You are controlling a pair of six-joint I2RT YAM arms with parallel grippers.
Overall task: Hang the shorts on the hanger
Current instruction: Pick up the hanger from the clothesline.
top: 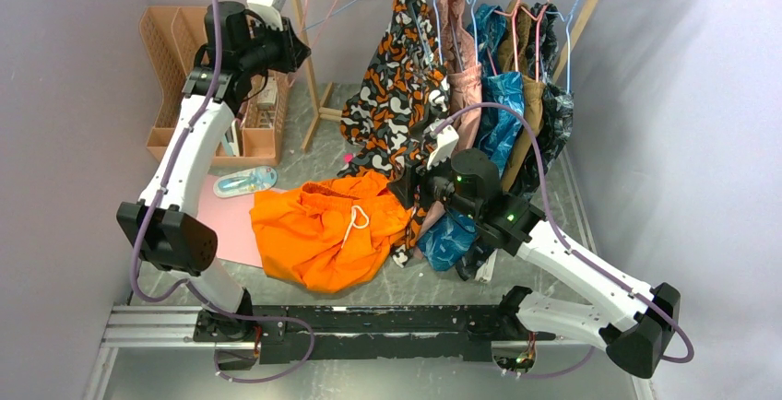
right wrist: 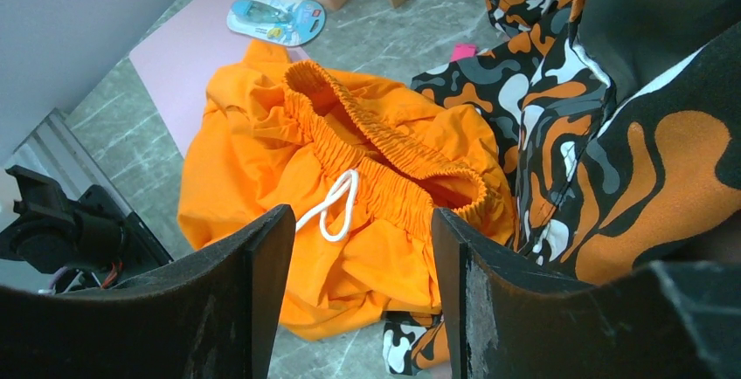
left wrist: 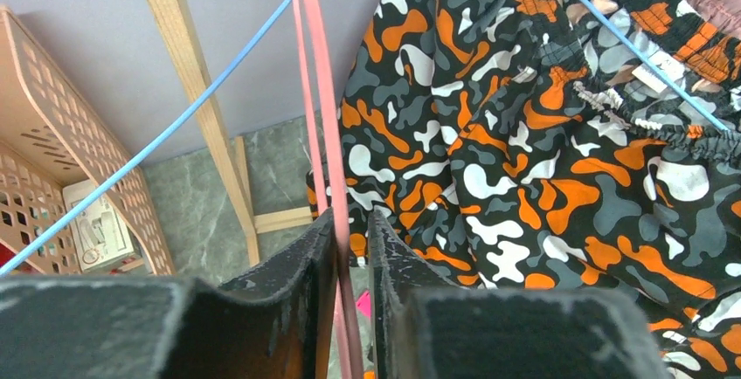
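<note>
Jaws closing on the pink hanger (left wrist: 319, 91), the left gripper (left wrist: 352, 222) sits well beyond the shorts (top: 323, 234). With jaws spread, the right gripper (right wrist: 363, 213) hovers just beside the shorts, facing their waistband (right wrist: 389, 154), clearly the nearer arm.

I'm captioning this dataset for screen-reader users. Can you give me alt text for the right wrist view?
Bright orange shorts lie crumpled on a marble table, framed by the open fingers of the right gripper, with the elastic waistband and white drawstring facing up. A camouflage-patterned garment in orange, black and white hangs at the right; a pink mat shows behind.
</note>
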